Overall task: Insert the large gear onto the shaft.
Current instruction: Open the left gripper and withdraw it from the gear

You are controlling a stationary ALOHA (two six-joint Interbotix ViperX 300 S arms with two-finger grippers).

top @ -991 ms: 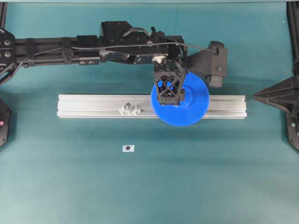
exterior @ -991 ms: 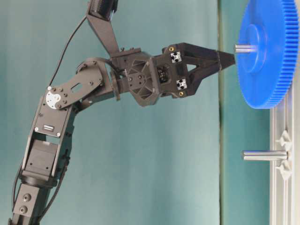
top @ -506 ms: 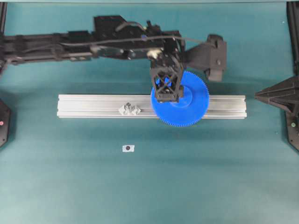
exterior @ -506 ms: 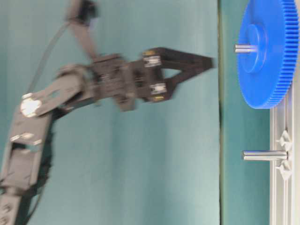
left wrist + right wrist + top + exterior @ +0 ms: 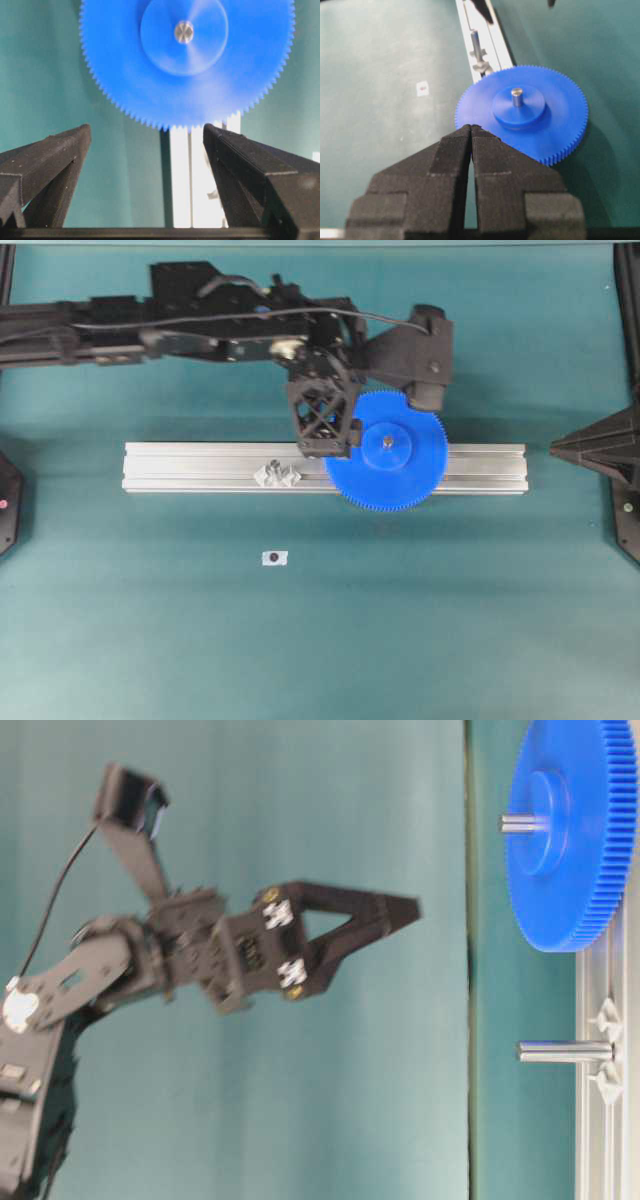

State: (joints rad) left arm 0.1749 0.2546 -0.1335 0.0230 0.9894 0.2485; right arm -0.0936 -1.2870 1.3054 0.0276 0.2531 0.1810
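Large gear [image 5: 386, 452] sits on the shaft [image 5: 386, 441] — my left fingers [image 5: 55, 155] spread wide, empty; right fingers [image 5: 452, 165] pressed together.

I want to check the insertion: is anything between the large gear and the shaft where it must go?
Nothing visible does. The large gear already sits on the shaft, whose tip pokes through the hub. The left gripper is open and apart from it.
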